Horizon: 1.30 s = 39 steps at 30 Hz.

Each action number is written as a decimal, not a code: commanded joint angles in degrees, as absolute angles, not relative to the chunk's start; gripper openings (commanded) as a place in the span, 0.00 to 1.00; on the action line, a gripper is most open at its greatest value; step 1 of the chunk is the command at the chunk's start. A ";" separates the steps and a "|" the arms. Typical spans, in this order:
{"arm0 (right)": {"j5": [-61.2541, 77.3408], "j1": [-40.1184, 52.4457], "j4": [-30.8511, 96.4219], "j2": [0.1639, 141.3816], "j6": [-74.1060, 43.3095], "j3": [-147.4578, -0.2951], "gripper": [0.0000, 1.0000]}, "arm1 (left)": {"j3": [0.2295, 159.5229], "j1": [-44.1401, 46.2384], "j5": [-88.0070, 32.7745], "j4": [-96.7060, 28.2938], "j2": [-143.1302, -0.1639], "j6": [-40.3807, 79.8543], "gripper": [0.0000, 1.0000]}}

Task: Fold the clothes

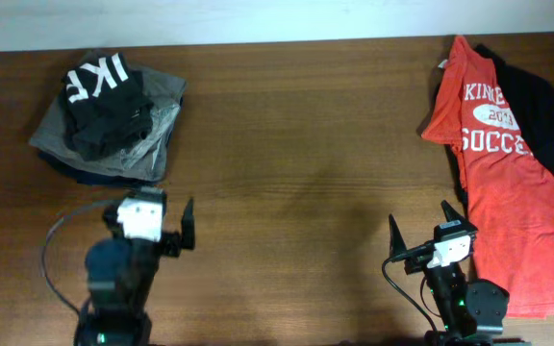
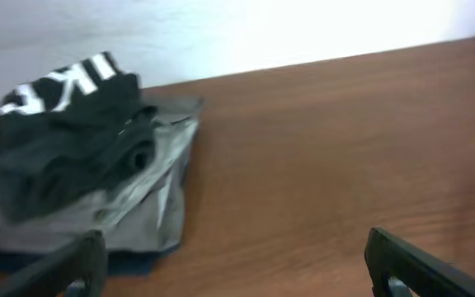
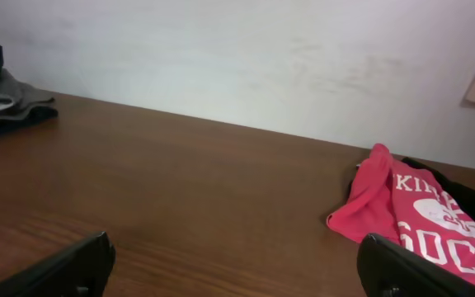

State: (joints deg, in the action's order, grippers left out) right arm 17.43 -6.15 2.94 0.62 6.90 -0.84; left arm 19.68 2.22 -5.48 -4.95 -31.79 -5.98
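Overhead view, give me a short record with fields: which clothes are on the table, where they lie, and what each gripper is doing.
folded pile: far left of the table, with a black garment with white letters on top
red soccer shirt: right side, spread out unfolded, lying over a dark garment
left gripper: open, empty, facing the folded pile
right gripper: open, empty, just left of the red soccer shirt

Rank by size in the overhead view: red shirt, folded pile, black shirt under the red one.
1. red shirt
2. folded pile
3. black shirt, only partly showing, so its full size is unsure
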 commanded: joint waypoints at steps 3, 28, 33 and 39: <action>16.93 -5.63 3.01 0.19 7.07 -0.40 0.99 | 11.11 0.51 -4.82 -4.75 -18.74 -6.24 0.99; 16.93 -5.63 3.01 0.19 7.07 -0.40 0.98 | 0.51 -2.46 -3.79 -4.34 -0.30 -6.50 0.99; 16.93 -5.63 3.01 0.19 7.07 -0.40 0.99 | 0.51 -2.46 -3.79 -4.34 -0.30 -6.50 0.99; 16.93 -5.63 3.01 0.19 7.07 -0.40 0.99 | 0.51 -2.46 -3.79 -4.34 -0.30 -6.50 0.99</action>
State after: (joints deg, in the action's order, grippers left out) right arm 17.41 -6.15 2.94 0.62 6.92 -0.84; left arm 0.73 -2.13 -4.40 -3.97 -0.93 -5.98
